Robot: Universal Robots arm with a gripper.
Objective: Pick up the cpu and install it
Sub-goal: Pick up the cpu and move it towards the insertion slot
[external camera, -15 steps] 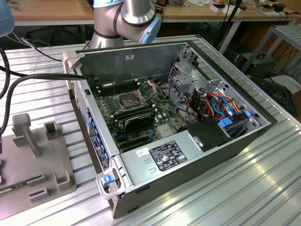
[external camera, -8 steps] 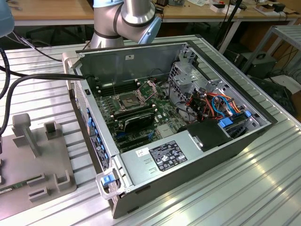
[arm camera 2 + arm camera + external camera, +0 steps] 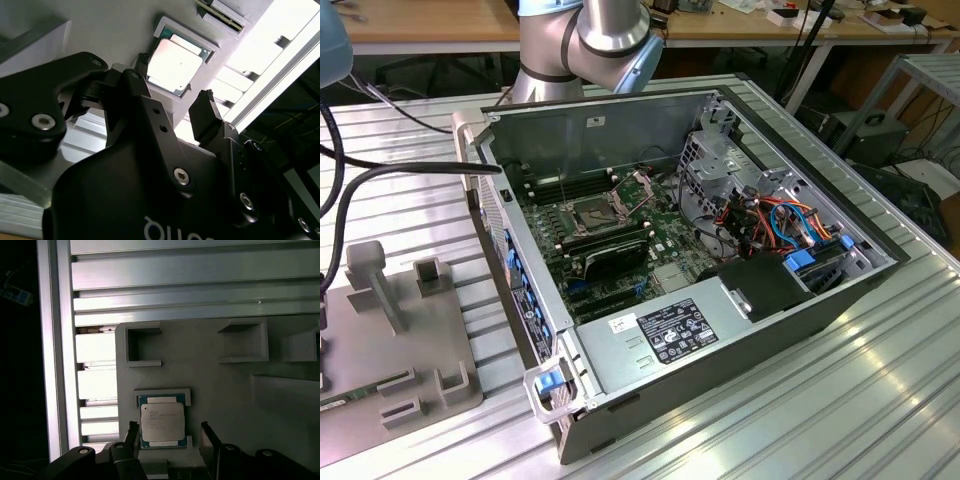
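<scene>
The job looks barely begun. On the exterior view's left lies a grey tray (image 3: 410, 335). In both wrist views the cpu (image 3: 161, 421) sits flat in a shallow square pocket of that tray, not lifted. The hand (image 3: 169, 430) hangs over it, released. Its two black fingers (image 3: 207, 440) are spread, one to each side of the chip and apart from it as far as I can tell, holding nothing.

Toward the exterior view's right, the opened computer case (image 3: 620, 130) lies on its side. The socket (image 3: 595, 212) on its board shows dark inside. Its metal frame seems lifted, though I cannot be sure. I judge that both the pick-up and the fitting are left to do.

The counter (image 3: 820, 400) is bare ribbed aluminium, carrying tray and case side by side. The arm (image 3: 590, 40) rises behind the case. Beyond it, wooden desks (image 3: 420, 20) run across the room, and a grey metal shelf (image 3: 930, 75) stands with cables at the exterior view's right.
</scene>
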